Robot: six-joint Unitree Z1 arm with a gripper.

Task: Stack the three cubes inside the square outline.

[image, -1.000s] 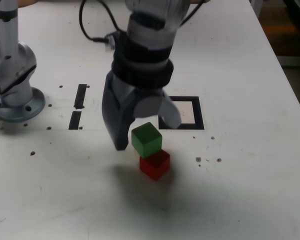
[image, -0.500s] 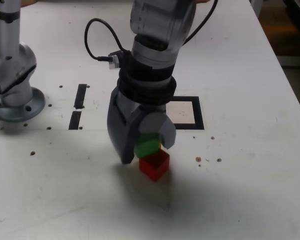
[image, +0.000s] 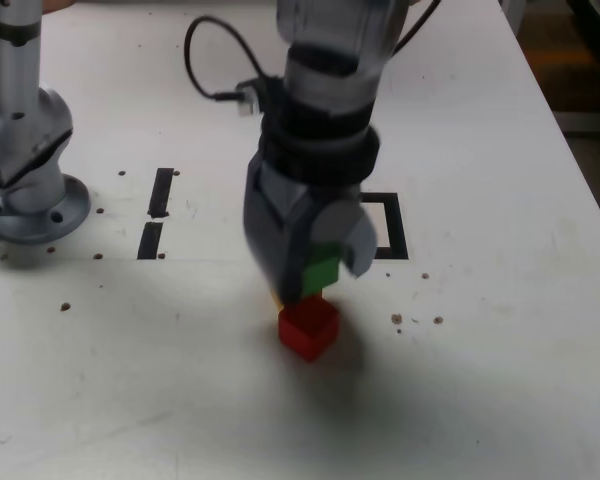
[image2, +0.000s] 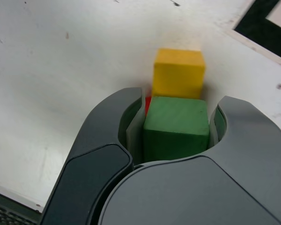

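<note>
Item, pincer (image2: 176, 123), one, on the single arm: pinching the green cube (image2: 175, 112), a pad pressing each of two opposite sides, the top face showing between them.

Item, square outline (image: 396, 226), black border, white within, marked on the bench (image: 500, 330): lying off to the exterior view's right of the pincer and farther back from that camera, near rather than well apart. The arm is hiding its left part in that view; in the wrist view only one corner is showing, beyond the yellow cube (image2: 179, 77) and to one side. The coming carry is probably turning on this bearing: rightward and back, with enough height for clearing the neighbouring cubes.

Item, red cube (image: 309, 328): resting on the bench, on the near side of the pincer in the exterior view, hence on the side away from the outline. The green one is overlapping it in the wrist view; whether the two are touching, one cannot tell.

Item, yellow cube: standing just beside the red, mostly hidden in the exterior view.

Condition of task: no stack standing in the visible part of the outline; the green cube is held in the pincer. Likely hazard: its brushing the yellow cube on departure.
</note>
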